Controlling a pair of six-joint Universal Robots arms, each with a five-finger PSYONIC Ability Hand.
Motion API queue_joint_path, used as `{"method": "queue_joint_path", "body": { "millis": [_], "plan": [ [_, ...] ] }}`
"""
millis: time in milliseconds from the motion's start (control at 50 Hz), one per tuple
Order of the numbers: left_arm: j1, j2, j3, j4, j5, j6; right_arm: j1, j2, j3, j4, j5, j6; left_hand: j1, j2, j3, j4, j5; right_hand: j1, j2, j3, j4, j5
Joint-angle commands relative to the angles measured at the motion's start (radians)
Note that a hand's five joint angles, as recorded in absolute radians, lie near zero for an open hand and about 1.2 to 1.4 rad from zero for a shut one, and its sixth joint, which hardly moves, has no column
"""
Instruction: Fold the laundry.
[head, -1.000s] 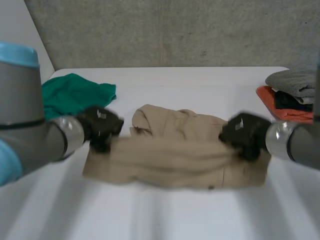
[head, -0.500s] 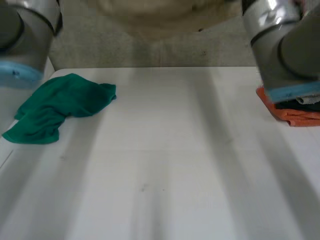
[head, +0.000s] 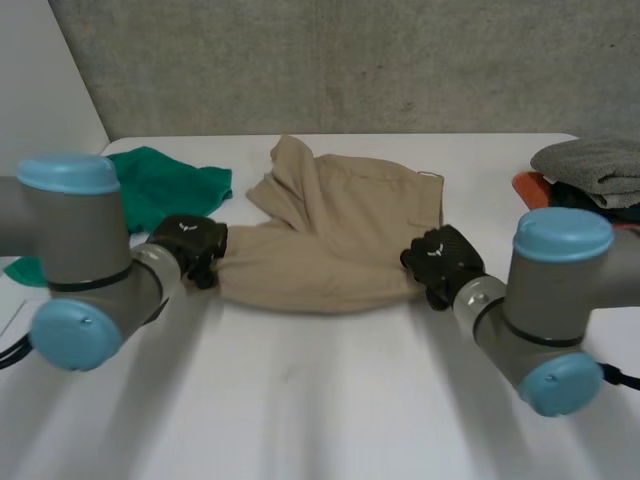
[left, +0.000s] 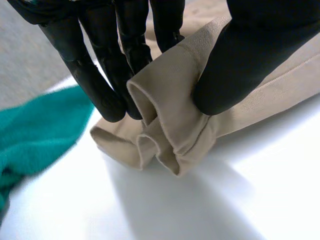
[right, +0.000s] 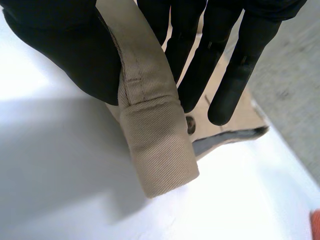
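Lowered again from overhead: crumpled beige twill garment (head: 335, 235), laid across the white table (head: 320, 400). Left hand (head: 190, 242) pinched its bunched left corner; right hand (head: 440, 258) pinched the right hem. Folding seemingly barely begun; rumpled green cloth (head: 165, 185) lay untouched.

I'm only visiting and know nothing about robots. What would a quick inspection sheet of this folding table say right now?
Surface: white table, with cloth lying on its far half.
Job's things: tan garment lies spread between the two hands, partly doubled over.
Clutter: green cloth crumpled beside the left arm; grey cloth stacked over an orange cloth beside the right arm.
Hands: left hand pinches a bunched end of the tan garment; right hand pinches a hemmed edge at the other end.
Cables: a black one seen at each arm.
Surroundings: grey concrete wall behind the table.
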Motion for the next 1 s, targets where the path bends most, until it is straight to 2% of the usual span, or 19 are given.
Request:
{"method": "queue_joint_path", "body": {
  "millis": [20,140,260,280,300,320,360,460,520,620,660,760,1000],
  "plan": [
    [-0.002,0.183,-0.119,-0.231,0.035,0.064,-0.022,-0.170,0.039,0.340,0.007,-0.036,0.239,0.199,0.207,0.202,0.234,0.267,0.229,0.205,0.199,0.206],
    [-0.003,0.283,-0.253,-0.357,0.071,0.230,-0.048,-0.262,0.126,0.584,-0.010,-0.185,0.239,0.199,0.207,0.202,0.234,0.267,0.229,0.205,0.199,0.206],
    [-0.018,0.329,-0.323,-0.400,0.086,0.298,-0.071,-0.311,0.203,0.601,-0.041,-0.301,0.198,0.159,0.167,0.162,0.193,0.267,0.229,0.205,0.199,0.206],
    [-0.020,0.334,-0.329,-0.396,0.085,0.304,-0.073,-0.314,0.213,0.580,-0.052,-0.306,-0.293,-0.333,-0.325,-0.330,-0.298,0.267,0.229,0.205,0.199,0.206],
    [-0.019,0.337,-0.326,-0.390,0.083,0.307,-0.074,-0.317,0.221,0.566,-0.055,-0.306,-0.589,-0.629,-0.620,-0.625,-0.594,0.267,0.229,0.205,0.199,0.206],
    [-0.017,0.337,-0.320,-0.382,0.081,0.310,-0.076,-0.317,0.224,0.555,-0.058,-0.305,-0.815,-0.855,-0.847,-0.852,-0.821,0.267,0.229,0.205,0.199,0.206],
    [-0.012,0.335,-0.293,-0.339,0.083,0.310,-0.074,-0.314,0.235,0.529,-0.058,-0.298,-0.982,-1.022,-1.013,-1.019,-0.987,0.267,0.229,0.205,0.199,0.206],
    [-0.014,0.317,-0.198,-0.216,0.097,0.296,-0.068,-0.311,0.250,0.494,-0.062,-0.280,-0.983,-1.023,-1.014,-1.020,-0.988,0.267,0.229,0.205,0.199,0.206],
    [-0.020,0.240,-0.120,-0.140,0.114,0.282,-0.057,-0.311,0.253,0.466,-0.064,-0.260,-0.983,-1.023,-1.014,-1.020,-0.988,0.267,0.229,0.205,0.199,0.206],
    [-0.043,0.089,0.038,-0.067,0.163,0.276,-0.047,-0.313,0.260,0.431,-0.064,-0.226,-0.757,-0.797,-0.788,-0.794,-0.762,0.267,0.229,0.205,0.199,0.206],
    [-0.049,0.008,0.118,-0.063,0.192,0.278,-0.042,-0.311,0.261,0.420,-0.064,-0.216,-0.634,-0.673,-0.665,-0.670,-0.639,0.267,0.229,0.205,0.199,0.206],
    [-0.060,-0.148,0.292,-0.070,0.239,0.284,-0.040,-0.311,0.270,0.400,-0.064,-0.205,-0.519,-0.558,-0.550,-0.555,-0.524,0.267,0.229,0.205,0.199,0.206],
    [-0.063,-0.438,0.646,-0.167,0.246,0.292,-0.043,-0.305,0.301,0.365,-0.064,-0.203,-0.333,-0.373,-0.365,-0.370,-0.339,0.267,0.229,0.205,0.199,0.206]
  ]
}}
